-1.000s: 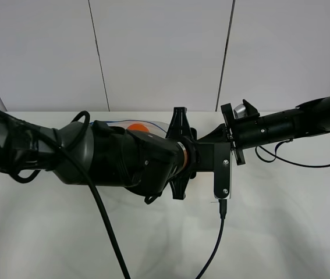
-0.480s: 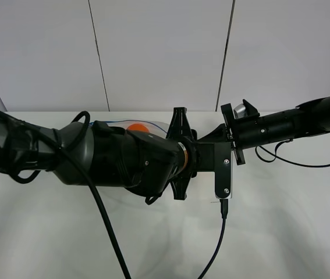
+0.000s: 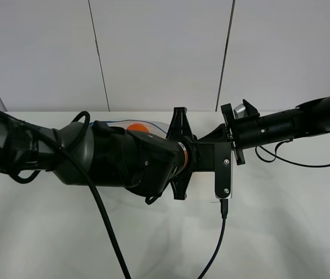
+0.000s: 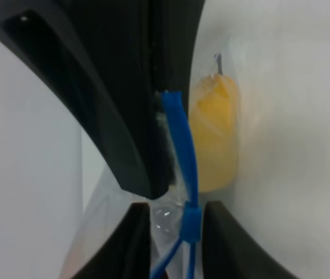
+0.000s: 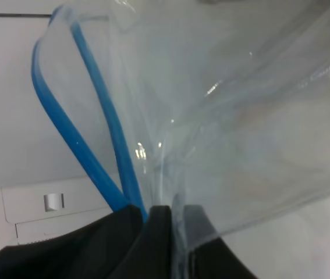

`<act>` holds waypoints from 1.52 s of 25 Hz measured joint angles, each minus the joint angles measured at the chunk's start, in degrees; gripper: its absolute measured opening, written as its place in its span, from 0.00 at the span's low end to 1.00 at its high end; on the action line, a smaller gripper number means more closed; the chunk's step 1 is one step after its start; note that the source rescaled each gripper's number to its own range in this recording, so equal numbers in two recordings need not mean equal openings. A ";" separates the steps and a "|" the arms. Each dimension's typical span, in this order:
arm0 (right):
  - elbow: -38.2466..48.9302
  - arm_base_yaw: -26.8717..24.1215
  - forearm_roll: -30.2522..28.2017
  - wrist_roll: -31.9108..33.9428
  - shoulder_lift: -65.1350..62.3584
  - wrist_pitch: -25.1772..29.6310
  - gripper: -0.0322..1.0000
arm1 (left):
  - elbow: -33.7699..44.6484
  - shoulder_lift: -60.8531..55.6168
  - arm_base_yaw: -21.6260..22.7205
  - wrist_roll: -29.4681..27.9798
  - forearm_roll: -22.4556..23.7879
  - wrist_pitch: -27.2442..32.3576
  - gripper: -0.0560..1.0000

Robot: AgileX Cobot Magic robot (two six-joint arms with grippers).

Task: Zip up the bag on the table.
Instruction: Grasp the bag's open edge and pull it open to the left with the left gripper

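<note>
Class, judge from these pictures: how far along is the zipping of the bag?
Done: the right gripper clamps the edge of the bag. In hand: the left gripper holds its jaws either side of the slider on the blue zipper strip. Left: its two halves gape apart in the right wrist view, so zipping remains.

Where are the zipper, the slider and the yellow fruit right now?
zipper (image 4: 180,139), left wrist view, midway along the blue strip.
slider (image 4: 191,224), left wrist view, centre of the blue block.
yellow fruit (image 4: 214,139), left wrist view, middle of its skin, seen through the plastic.
</note>
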 joint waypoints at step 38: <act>0.00 0.00 0.00 -0.21 0.00 0.00 0.03 | 0.00 0.13 -0.91 -0.12 0.05 0.04 0.05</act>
